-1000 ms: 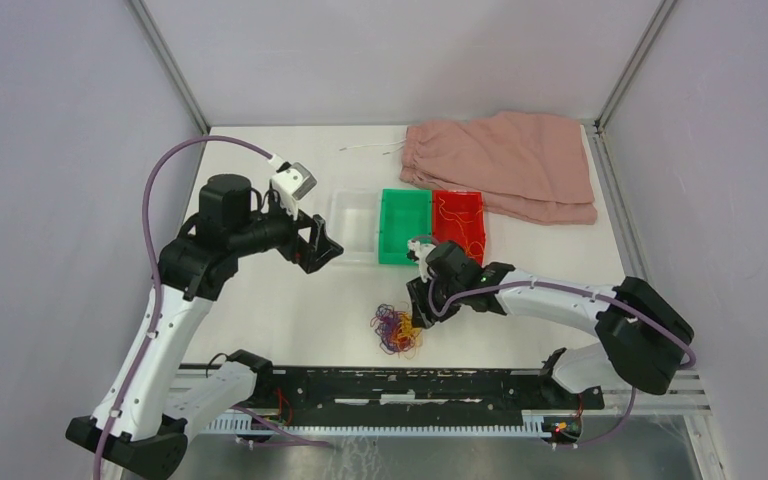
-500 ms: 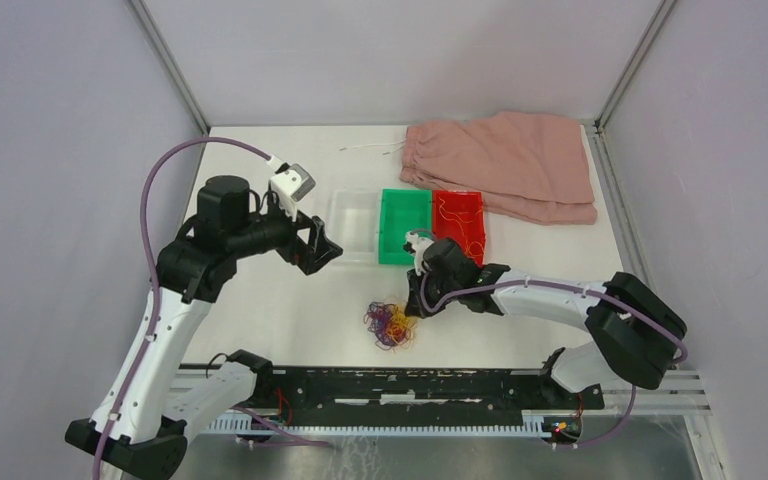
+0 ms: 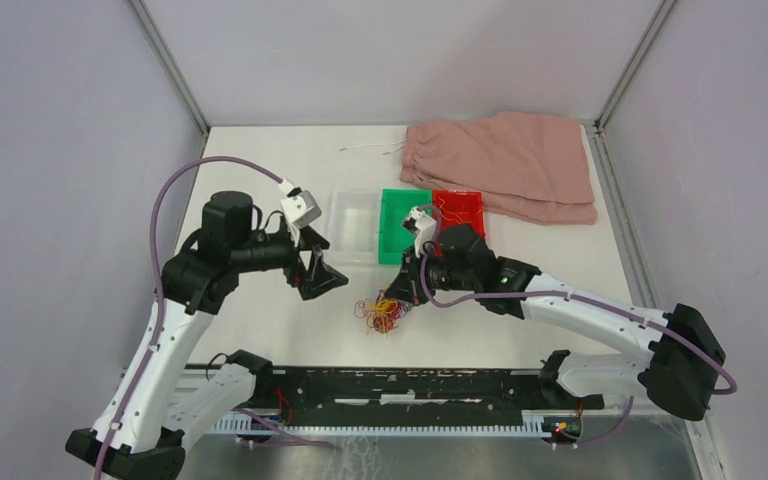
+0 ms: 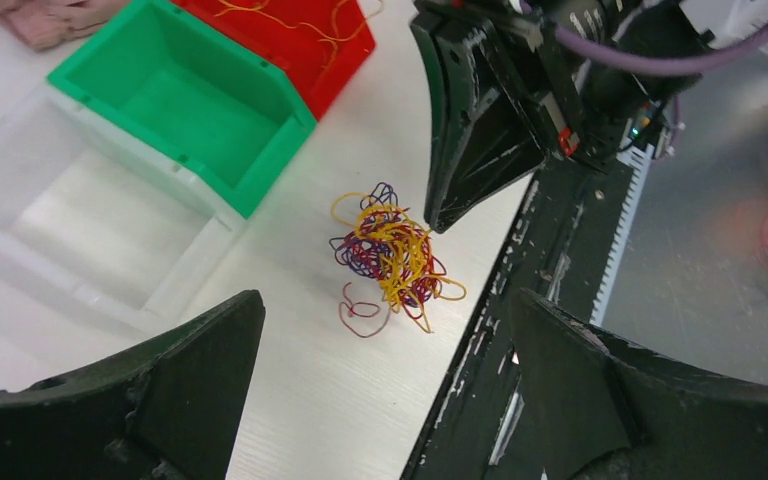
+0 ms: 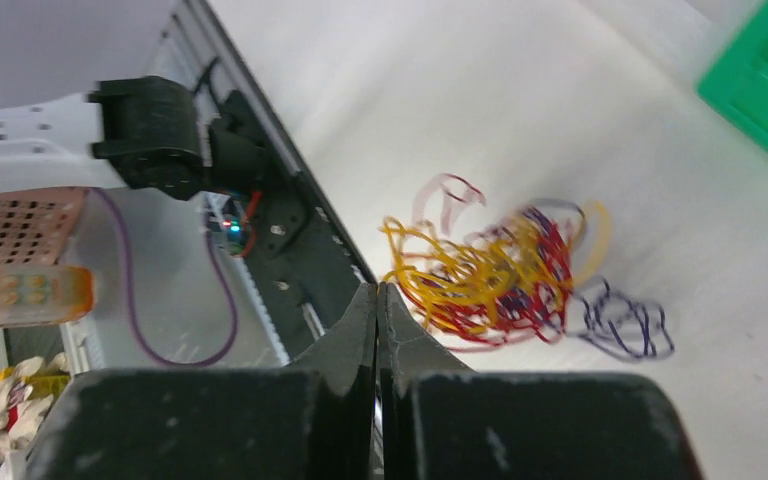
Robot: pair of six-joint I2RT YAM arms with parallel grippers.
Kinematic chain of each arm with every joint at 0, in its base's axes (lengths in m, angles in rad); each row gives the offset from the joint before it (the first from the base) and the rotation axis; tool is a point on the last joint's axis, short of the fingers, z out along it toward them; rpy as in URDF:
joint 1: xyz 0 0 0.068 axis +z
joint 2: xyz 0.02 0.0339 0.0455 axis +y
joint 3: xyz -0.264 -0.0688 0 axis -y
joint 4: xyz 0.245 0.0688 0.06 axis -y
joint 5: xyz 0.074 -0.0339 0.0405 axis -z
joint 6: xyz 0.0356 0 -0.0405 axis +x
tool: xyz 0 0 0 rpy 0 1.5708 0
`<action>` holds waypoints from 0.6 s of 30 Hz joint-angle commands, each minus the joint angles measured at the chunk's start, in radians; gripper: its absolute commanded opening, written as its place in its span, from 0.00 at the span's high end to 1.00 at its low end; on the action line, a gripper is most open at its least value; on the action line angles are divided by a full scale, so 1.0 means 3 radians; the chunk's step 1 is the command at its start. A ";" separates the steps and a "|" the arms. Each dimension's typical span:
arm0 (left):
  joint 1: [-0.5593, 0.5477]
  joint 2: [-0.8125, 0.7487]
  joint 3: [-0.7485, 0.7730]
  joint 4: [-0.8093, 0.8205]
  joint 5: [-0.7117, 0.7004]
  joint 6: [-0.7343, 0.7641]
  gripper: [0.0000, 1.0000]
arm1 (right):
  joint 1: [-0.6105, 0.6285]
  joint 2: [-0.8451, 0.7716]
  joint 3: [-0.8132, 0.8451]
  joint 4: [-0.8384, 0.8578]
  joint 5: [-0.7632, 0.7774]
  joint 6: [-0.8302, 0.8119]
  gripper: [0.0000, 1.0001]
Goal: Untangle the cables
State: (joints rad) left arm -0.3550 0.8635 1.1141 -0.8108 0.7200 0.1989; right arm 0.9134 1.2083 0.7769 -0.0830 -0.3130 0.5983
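1. Nearest, the cables (image 3: pixel 382 313), a yellow, red and purple clump, hang from the right gripper above the desk (image 3: pixel 290 330) close to its near edge, about midway along.
2. Right gripper (image 3: pixel 397 295): jaws fully closed, tips at the clump's right edge. A strand is pinched.
3. Left gripper (image 3: pixel 320 275): jaws wide, holding nothing, left of the clump.
4. Clear bin (image 3: pixel 352 225), green bin (image 3: pixel 400 205) and red bin (image 3: pixel 479 205) form a row mid-desk. Yellow strands (image 3: pixel 453 213) lie in the red bin.
5. Pink cloth (image 3: pixel 510 160) covers the far right corner.
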 commanded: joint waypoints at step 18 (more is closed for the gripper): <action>-0.0352 -0.0450 -0.0817 0.0417 0.0459 0.0829 0.01 | 0.0359 0.0150 0.0853 0.0568 -0.0308 0.0390 1.00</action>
State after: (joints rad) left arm -0.4580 0.7609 0.8864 -0.7830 0.7956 0.4541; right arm 1.0168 1.2644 0.9562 -0.0269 -0.3706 0.6640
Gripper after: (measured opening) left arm 0.995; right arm 0.007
